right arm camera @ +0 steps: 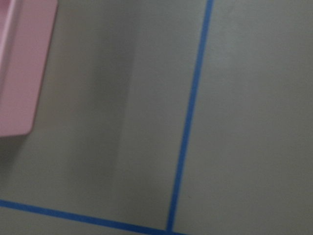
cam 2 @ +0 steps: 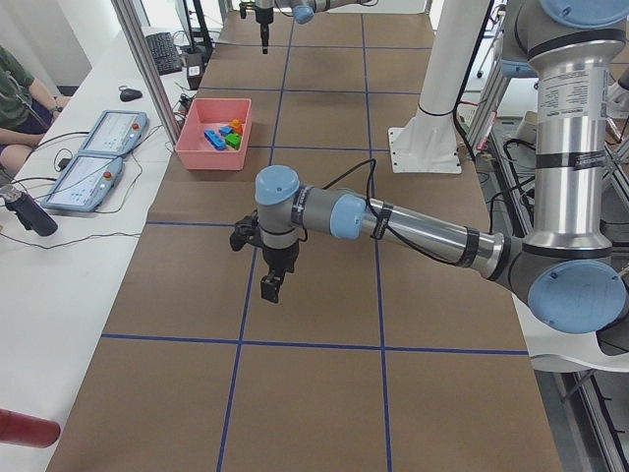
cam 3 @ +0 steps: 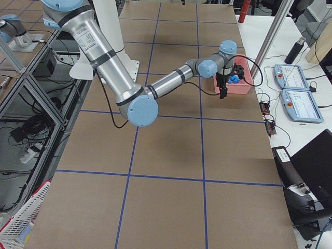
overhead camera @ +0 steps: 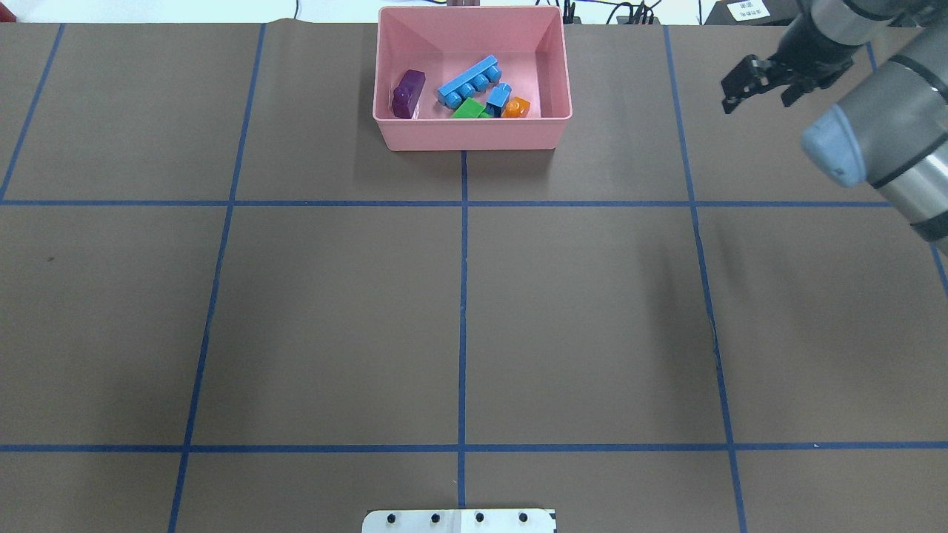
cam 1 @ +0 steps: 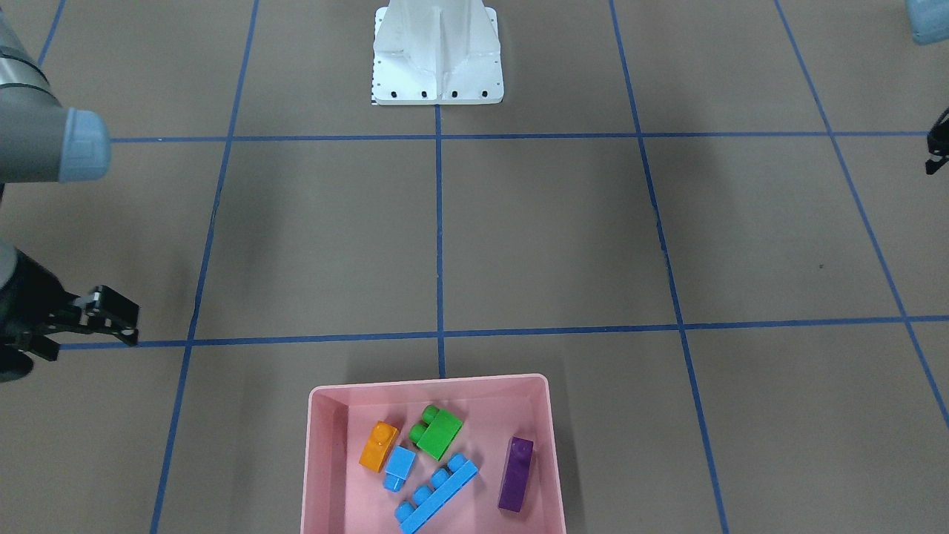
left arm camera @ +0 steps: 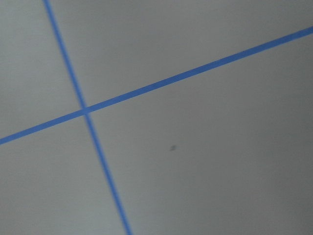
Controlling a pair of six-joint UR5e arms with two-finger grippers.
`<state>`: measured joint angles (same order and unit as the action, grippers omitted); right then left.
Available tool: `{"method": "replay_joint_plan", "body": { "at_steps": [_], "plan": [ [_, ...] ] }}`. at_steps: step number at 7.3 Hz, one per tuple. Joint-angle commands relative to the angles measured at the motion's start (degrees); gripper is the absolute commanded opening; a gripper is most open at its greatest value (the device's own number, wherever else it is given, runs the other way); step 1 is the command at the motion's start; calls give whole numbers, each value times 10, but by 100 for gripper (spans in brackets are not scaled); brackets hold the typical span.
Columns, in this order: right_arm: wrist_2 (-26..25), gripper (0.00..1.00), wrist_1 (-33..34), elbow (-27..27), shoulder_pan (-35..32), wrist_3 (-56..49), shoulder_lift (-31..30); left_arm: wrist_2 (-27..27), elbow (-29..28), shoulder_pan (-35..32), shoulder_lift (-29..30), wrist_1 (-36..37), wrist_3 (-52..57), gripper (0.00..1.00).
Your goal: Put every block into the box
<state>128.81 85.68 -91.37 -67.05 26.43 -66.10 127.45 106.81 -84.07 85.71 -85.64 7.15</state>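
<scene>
The pink box (cam 1: pixel 430 383) stands at the table's far edge from the robot, and also shows in the overhead view (overhead camera: pixel 474 138). All five blocks lie inside it: orange (cam 1: pixel 378 445), small blue (cam 1: pixel 399 467), green (cam 1: pixel 438 432), long blue (cam 1: pixel 437 493) and purple (cam 1: pixel 516 473). My right gripper (overhead camera: pixel 757 96) hovers off to the side of the box, open and empty; it also shows in the front-facing view (cam 1: pixel 93 334). My left gripper (cam 2: pixel 269 287) hangs over bare table far from the box. It is open.
The white robot base (cam 1: pixel 437 67) is at the robot's side of the table. Blue tape lines grid the brown tabletop. A side table with tablets (cam 2: pixel 98 157) and a seated person (cam 2: pixel 15 108) lie beyond the box.
</scene>
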Motion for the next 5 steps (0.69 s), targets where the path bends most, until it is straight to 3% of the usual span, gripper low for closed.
{"method": "replay_joint_plan", "body": {
  "at_steps": [1, 3, 5],
  "plan": [
    [19, 100, 0, -71, -60, -111, -131, 33, -43, -59, -30, -32, 70, 100],
    [21, 100, -2, -122, -114, -163, -237, 52, -38, -65, -51, -37, 67, 100],
    [75, 100, 0, -130, -191, -248, -302, 106, -44, -64, -55, -44, 64, 100]
  ]
}}
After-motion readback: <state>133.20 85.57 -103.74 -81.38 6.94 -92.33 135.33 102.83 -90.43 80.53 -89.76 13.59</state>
